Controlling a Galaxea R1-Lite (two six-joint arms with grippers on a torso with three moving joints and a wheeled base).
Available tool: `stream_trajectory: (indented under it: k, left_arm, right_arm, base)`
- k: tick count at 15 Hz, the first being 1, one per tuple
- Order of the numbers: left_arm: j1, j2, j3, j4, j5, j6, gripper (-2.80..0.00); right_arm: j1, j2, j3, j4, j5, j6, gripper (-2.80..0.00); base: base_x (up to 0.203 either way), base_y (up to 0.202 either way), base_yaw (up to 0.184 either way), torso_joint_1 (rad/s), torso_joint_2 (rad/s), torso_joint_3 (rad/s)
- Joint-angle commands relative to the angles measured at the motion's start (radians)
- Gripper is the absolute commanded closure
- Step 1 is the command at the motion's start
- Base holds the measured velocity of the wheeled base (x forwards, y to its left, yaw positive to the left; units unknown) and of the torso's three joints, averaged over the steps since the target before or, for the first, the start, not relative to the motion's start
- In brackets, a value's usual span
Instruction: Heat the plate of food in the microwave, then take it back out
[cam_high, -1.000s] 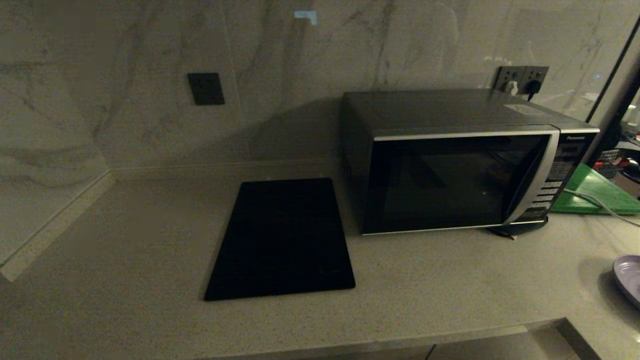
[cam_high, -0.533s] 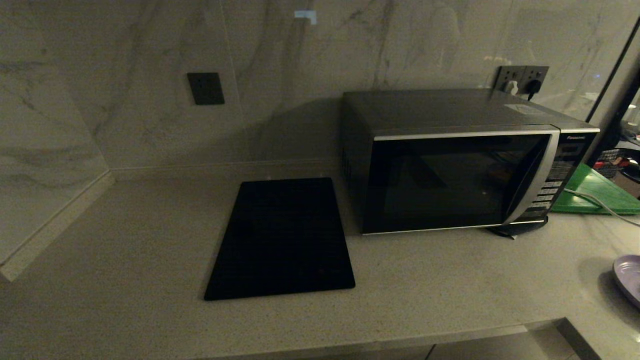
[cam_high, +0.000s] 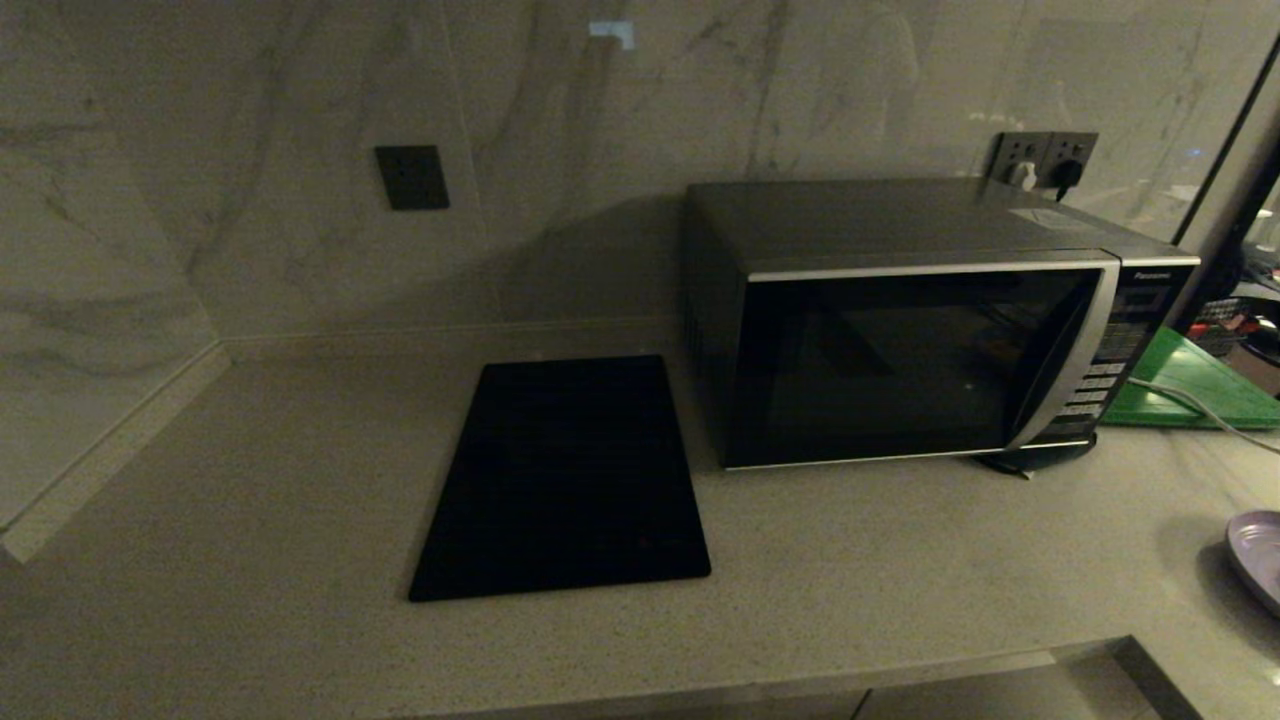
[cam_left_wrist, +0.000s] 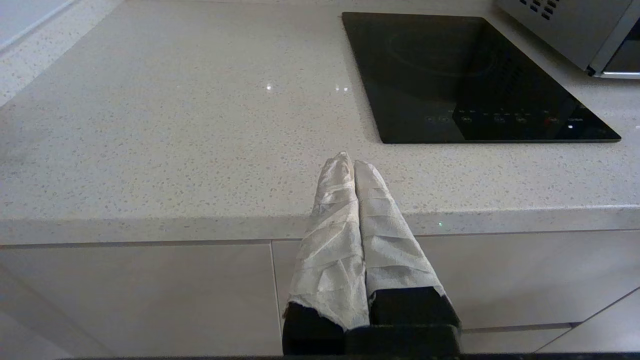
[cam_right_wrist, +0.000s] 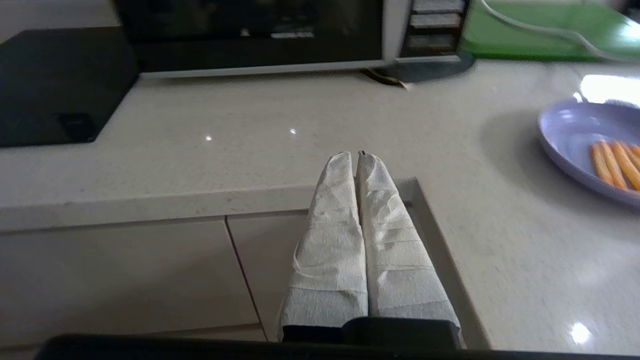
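Left gripper (cam_left_wrist: 354, 162): fingers pressed together, nothing held, parked off the front edge of the tabletop (cam_left_wrist: 175, 125), near the black cooktop panel (cam_high: 565, 480).

One cooktop panel, flat, set in the tabletop just left of the microwave (cam_high: 910, 320).

One microwave, door closed, curved silver handle (cam_high: 1085, 350) on the door's right side by the button panel. Judged heavy and fixed in place; the handle is the place to pull.

One green board (cam_high: 1195, 385) behind and right of the microwave, a white cable lying across it.

Right gripper (cam_right_wrist: 358, 157): fingers together, empty, low at the tabletop's front edge, well apart from the plate.

One plate of food (cam_right_wrist: 592, 145), lavender, on the tabletop at far right, in front of the microwave's right end. At least four orange sticks show; the rest is cut off. Plate judged light, rigid, smooth-glazed, so slippery; loose sticks would slide if tipped. Grip the near rim, keep level.
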Motion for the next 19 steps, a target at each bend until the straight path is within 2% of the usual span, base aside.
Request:
stream_trajectory:
  k: [1,5,19]
  left_arm:
    - [0.000,0.000,0.000,0.000,0.000,-0.001,0.00]
    - [0.000,0.002,0.000,0.000,0.000,-0.001,0.00]
    - [0.000,0.001,0.000,0.000,0.000,-0.001,0.00]
  right_arm:
    - [0.000,0.002,0.019,0.015,0.011,-0.010,0.00]
    - [0.000,0.002,0.019,0.027,0.008,0.016,0.00]
    - [0.002,0.002,0.019,0.027,0.008,0.020,0.00]
  base:
    - [0.000,0.000,0.000,0.000,0.00,0.000]
    - [0.000,0.000,0.000,0.000,0.00,0.000]
    - [0.000,0.000,0.000,0.000,0.00,0.000]
